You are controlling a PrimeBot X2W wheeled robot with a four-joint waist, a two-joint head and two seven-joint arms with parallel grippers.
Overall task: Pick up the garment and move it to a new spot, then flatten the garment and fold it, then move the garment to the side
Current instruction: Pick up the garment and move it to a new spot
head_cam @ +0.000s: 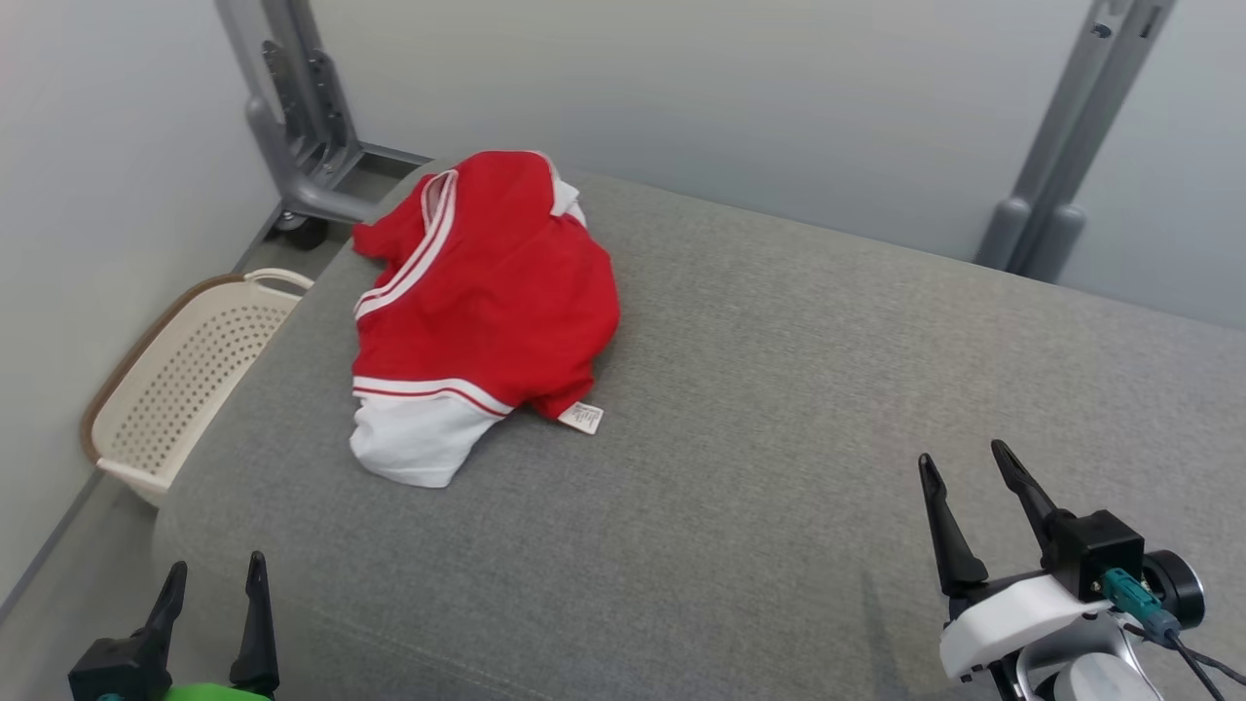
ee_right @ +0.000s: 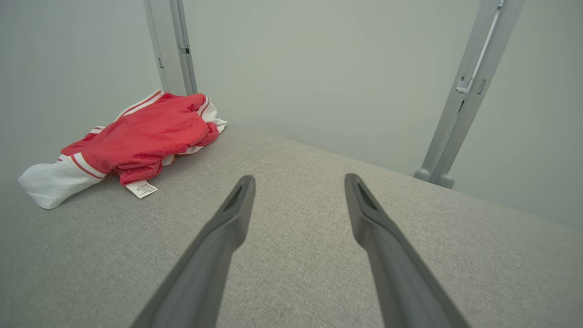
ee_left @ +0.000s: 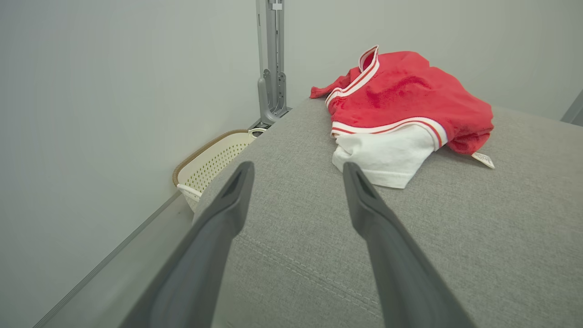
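A red garment [head_cam: 487, 292] with white trim and a white sleeve lies crumpled at the far left of the grey padded surface [head_cam: 779, 389]. A small white label sticks out at its near edge. The same garment [ee_left: 401, 109] lies ahead and to the right of the left wrist camera, and the garment [ee_right: 136, 136] shows at the far left in the right wrist view. My left gripper [head_cam: 216, 576] stands open at the surface's near left corner, well short of the cloth. My right gripper [head_cam: 964, 462] stands open at the near right, nothing between its fingers.
A cream perforated basket [head_cam: 180, 380] sits on the floor left of the surface, against the wall. Grey metal stands [head_cam: 302, 127] rise behind the far left corner and at the back right. The padded surface [ee_right: 319, 255] is bare grey fabric right of the garment.
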